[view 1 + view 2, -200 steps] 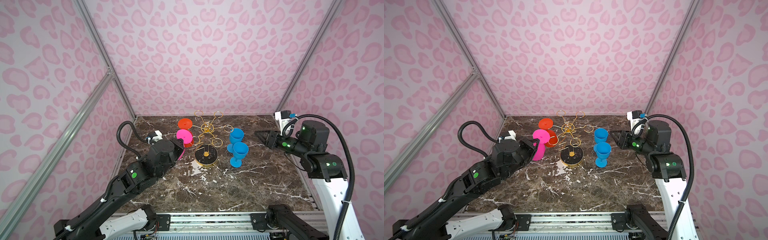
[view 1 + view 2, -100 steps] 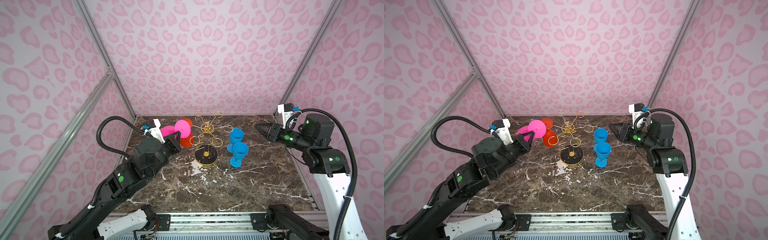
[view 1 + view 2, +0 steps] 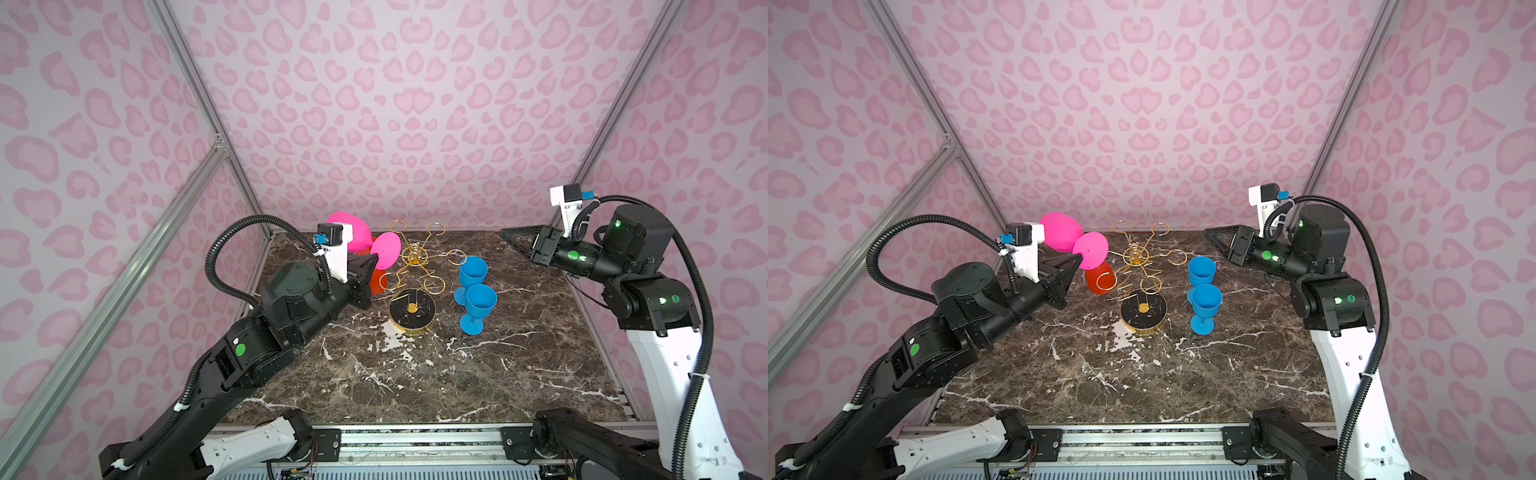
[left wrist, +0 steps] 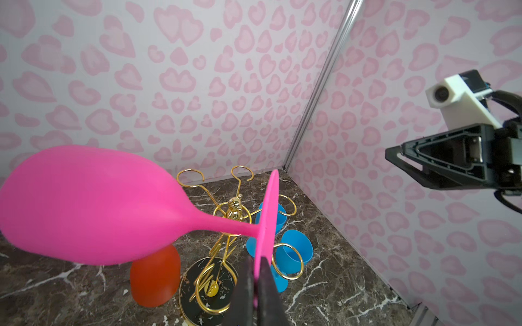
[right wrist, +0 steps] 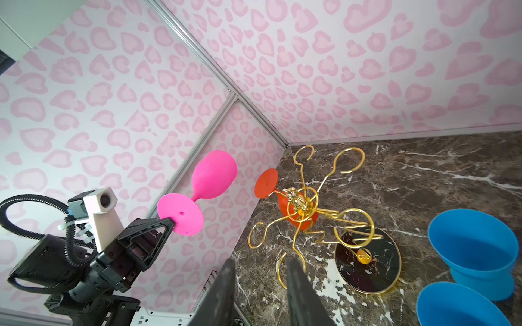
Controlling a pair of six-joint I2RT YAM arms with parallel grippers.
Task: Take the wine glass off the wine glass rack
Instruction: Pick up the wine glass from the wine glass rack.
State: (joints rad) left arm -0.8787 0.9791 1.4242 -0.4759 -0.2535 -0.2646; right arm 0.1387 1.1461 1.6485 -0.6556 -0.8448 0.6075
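Note:
My left gripper (image 4: pixel 256 261) is shut on the rim of the flat foot of the pink wine glass (image 4: pixel 93 206). The glass lies sideways in the air, up and to the left of the wine glass rack (image 3: pixel 415 257), and touches none of its gold wire loops. In both top views its bowl (image 3: pixel 345 228) (image 3: pixel 1061 232) points toward the back left corner. The rack's round black base (image 3: pixel 1143 309) stands mid-table. My right gripper (image 5: pixel 260 262) is open and holds nothing. It hovers high at the back right (image 3: pixel 505 235).
An orange wine glass (image 5: pixel 266 183) sits foot-up at the rack's left side, bowl (image 3: pixel 1100 282) low. Two blue cups (image 3: pixel 473 270) (image 3: pixel 481 299) stand just right of the rack. Pink patterned walls close in on three sides.
My left arm has lifted the pink glass up, tipping it from foot-up to sideways. My right gripper has risen and drawn back a little.

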